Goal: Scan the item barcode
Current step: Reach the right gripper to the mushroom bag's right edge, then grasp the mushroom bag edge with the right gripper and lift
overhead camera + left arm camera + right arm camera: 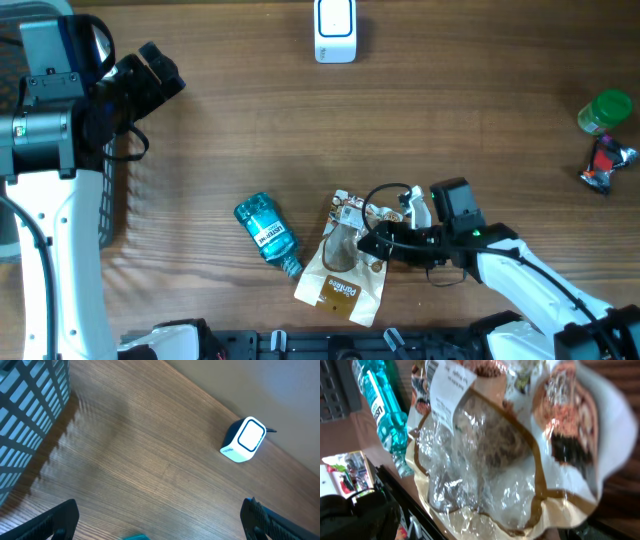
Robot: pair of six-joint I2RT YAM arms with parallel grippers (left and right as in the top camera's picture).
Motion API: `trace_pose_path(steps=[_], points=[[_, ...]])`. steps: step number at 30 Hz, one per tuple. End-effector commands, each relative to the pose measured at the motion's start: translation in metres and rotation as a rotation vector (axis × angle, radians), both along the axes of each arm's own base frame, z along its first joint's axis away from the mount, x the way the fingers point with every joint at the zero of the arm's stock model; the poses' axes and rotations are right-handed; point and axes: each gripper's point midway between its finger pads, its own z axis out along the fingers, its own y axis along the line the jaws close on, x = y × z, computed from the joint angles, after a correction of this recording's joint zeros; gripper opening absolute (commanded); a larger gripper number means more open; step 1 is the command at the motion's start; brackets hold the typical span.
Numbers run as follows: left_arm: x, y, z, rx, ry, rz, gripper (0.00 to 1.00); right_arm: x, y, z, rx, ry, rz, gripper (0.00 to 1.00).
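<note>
The snack bag lies on the tabletop beside a blue bottle. The right gripper hovers over it, jaws apart. It should pinch one crinkled edge and keep the white label uncovered for the scanner.

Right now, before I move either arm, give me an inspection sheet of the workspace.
Surface: wooden table, no spills seen.
Job's things: snack bag lying flat near the front edge, white label facing up; barcode scanner standing at the far edge.
Clutter: blue mouthwash bottle on its side, left of the bag; green-lidded jar and small wrapped packet at the right edge.
Grippers: left gripper open, empty, at the far left; right gripper open at the bag's right side, contact cannot be told.
Cables: black cable looped by the right wrist, above the bag.
Surroundings: slatted basket at the left.
</note>
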Motion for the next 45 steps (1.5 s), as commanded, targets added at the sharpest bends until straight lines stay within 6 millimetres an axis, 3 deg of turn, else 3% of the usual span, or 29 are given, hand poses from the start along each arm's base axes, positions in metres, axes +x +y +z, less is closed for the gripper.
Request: trace_pose_path(steps=[1, 4, 15, 21, 34, 45], points=[[0.001, 0.004, 0.001, 0.016, -0.003, 0.002, 1.0, -0.023, -0.006, -0.022, -0.008, 0.015, 0.013, 1.0], [0.001, 0.004, 0.001, 0.016, -0.002, 0.002, 1.0, -0.023, -0.004, -0.027, 0.036, 0.011, -0.042, 1.0], [0.001, 0.004, 0.001, 0.016, -0.002, 0.002, 1.0, -0.037, 0.013, -0.021, 0.117, -0.025, 0.052, 1.0], [0.001, 0.004, 0.001, 0.016, -0.002, 0.002, 1.0, -0.046, 0.042, -0.007, 0.178, -0.124, 0.185, 1.0], [0.001, 0.004, 0.001, 0.016, -0.003, 0.002, 1.0, -0.046, 0.063, 0.024, 0.329, -0.163, 0.235, 1.0], [0.001, 0.004, 0.001, 0.016, -0.002, 0.002, 1.0, -0.081, 0.072, -0.004, 0.282, 0.043, 0.285, 1.0]])
